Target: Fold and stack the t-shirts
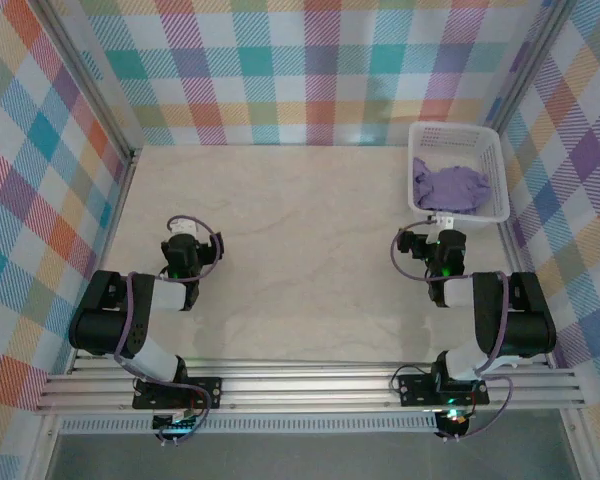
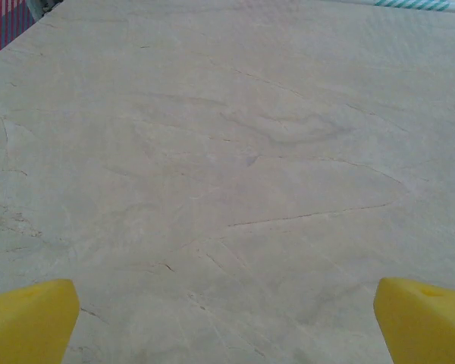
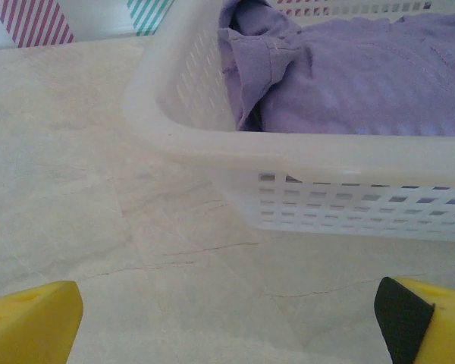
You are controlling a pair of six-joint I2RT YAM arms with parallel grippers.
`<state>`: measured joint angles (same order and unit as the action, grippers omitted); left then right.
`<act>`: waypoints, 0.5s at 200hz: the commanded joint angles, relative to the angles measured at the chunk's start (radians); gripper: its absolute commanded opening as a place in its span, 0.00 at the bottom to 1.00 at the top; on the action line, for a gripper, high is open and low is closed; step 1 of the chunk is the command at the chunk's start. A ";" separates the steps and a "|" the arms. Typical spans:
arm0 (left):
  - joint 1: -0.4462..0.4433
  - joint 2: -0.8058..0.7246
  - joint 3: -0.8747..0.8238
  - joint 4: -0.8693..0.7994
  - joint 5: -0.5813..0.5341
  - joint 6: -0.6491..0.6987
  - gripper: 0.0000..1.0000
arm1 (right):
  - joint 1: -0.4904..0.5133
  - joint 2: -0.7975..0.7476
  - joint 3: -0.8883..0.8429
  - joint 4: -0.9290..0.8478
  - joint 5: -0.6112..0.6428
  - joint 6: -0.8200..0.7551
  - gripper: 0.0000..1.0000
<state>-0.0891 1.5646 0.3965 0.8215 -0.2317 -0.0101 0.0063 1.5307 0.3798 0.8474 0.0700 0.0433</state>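
Both pairs of jaws stand apart; the lavender t-shirt (image 1: 448, 186) lies bunched in the basket (image 1: 453, 127)

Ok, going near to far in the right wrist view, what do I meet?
right gripper, jaws open → bare marble table → white lattice basket → lavender t-shirt crumpled inside it.

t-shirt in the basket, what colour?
Plain lavender-purple t-shirt, no print visible, bunched inside the white basket. Right wrist view shows it best.
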 commanded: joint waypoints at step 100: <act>0.006 -0.004 0.008 0.010 0.009 0.005 1.00 | 0.005 0.002 0.011 0.020 0.001 -0.006 1.00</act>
<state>-0.0891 1.5642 0.3965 0.8215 -0.2317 -0.0101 0.0063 1.5303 0.3801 0.8474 0.0700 0.0433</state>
